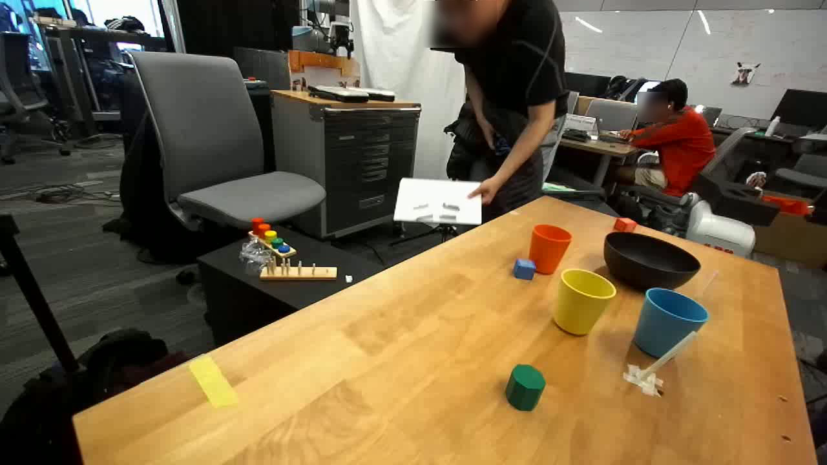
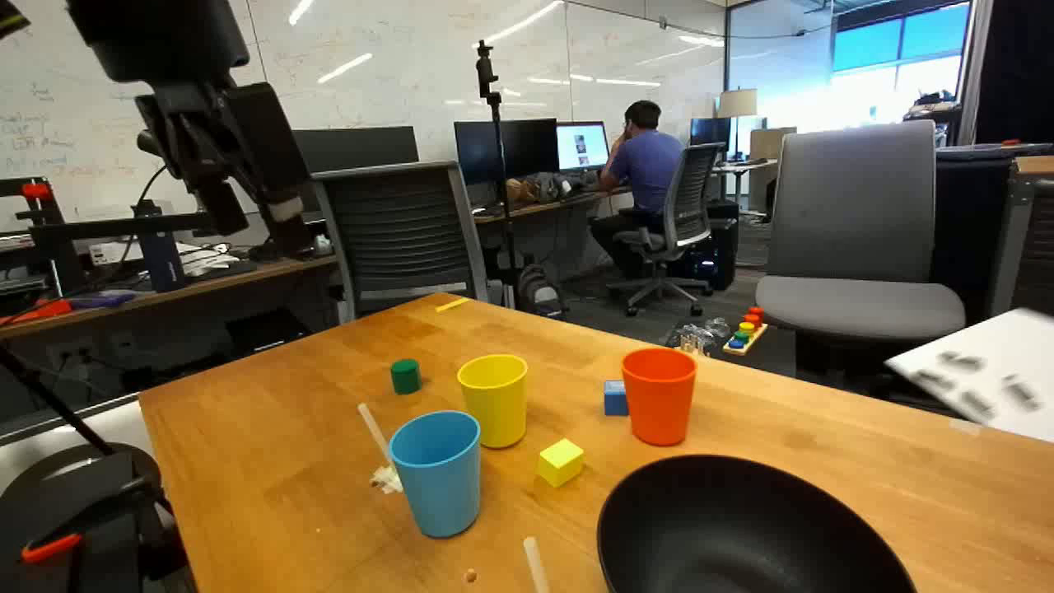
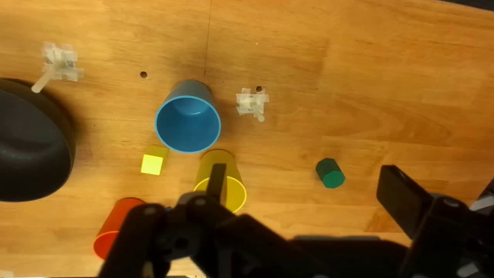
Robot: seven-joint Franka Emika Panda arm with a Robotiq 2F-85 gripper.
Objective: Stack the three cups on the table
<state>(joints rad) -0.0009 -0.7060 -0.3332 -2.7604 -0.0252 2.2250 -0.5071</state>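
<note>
In an exterior view the end effector (image 2: 258,224) hangs raised above the table (image 2: 288,461), tilted downward; the wrist view shows its fingers (image 3: 403,199) spread wide apart. The orange cup (image 1: 549,250), yellow cup (image 1: 583,305) and light blue cup (image 1: 665,327) stand upright, well separated. The orange one is nearest the long edge marked by yellow tape (image 1: 213,382) near one corner, a blue block (image 1: 524,269) just beside it; the light blue one is nearest the opposite long edge, the yellow one near it.
</note>
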